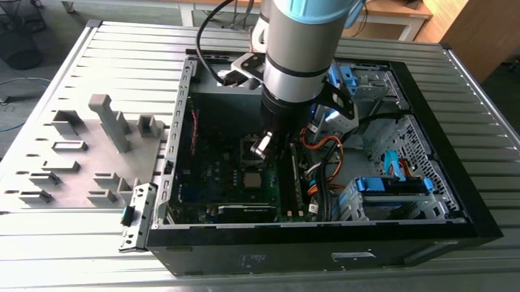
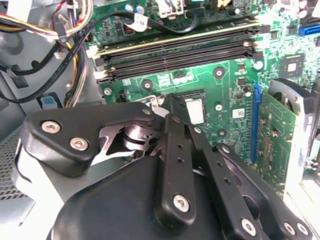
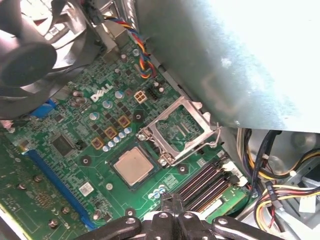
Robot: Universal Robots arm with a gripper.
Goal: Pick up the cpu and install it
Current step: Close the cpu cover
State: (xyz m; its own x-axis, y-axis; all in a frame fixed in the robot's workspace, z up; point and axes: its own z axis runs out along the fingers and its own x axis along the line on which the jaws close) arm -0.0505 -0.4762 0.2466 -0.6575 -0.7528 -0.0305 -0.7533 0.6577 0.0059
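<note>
Pincer point(image 3: 172, 199) closed, cpu point(image 3: 132, 166) in first wrist view

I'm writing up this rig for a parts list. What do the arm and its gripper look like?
The arm is a silver-grey metal tube with a light blue joint cap and black rings towards the wrist. A black cable loops beside it. The gripper is matte black, built of flat linkage bars joined by silver screw heads, on a rounded black body.

cpu point(image 3: 133, 166): matt silvery metal top
socket frame point(image 3: 181, 131): bare shiny metal
motherboard point(image 3: 100, 172): glossy green board
table point(image 1: 73, 243): ribbed grey metal
</note>
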